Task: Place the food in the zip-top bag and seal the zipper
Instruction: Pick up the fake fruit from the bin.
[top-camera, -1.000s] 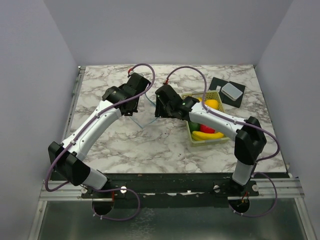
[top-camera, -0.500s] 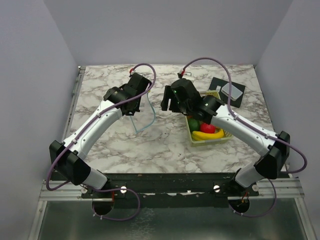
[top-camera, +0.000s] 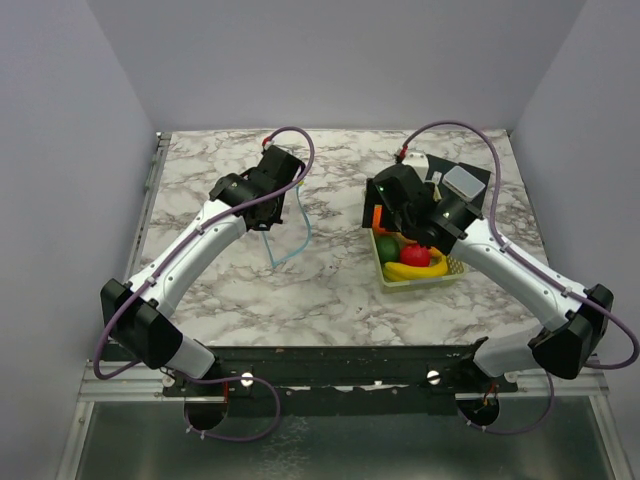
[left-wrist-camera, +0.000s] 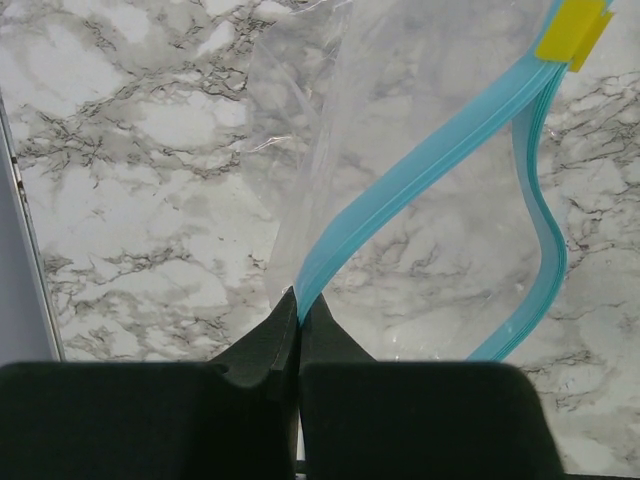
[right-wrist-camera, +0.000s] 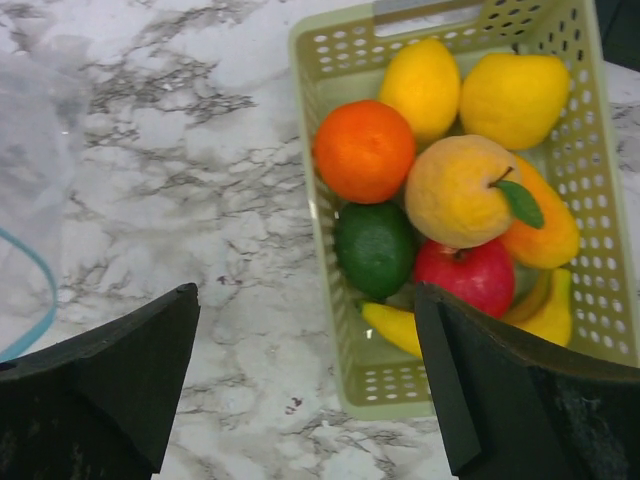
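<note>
Under the left wrist cam: left gripper fingers pressed together, pinching the zip-top bag right at its mouth, on the near end of the blue zipper. Yellow slider tab sits at the strip's far end. Mouth is gaping; the other lip bows away to the right. Marble table shows below and through the plastic. Nothing visible inside the bag.

Right wrist cam: right gripper jaws spread wide, nothing between them. It hangs above the near-left corner of the yellow-green basket. All the food is in that basket: orange, lime, red apple, banana and yellow pieces at the far end. A bit of bag shows at the frame's left edge.

Top cam: left arm holds the bag left of centre, blue strip looping down from the gripper; can't tell if its bottom touches the table. Basket sits right of centre, apart from the bag, the right arm's wrist over its far end. Black mat with a grey box lies just beyond the basket.
</note>
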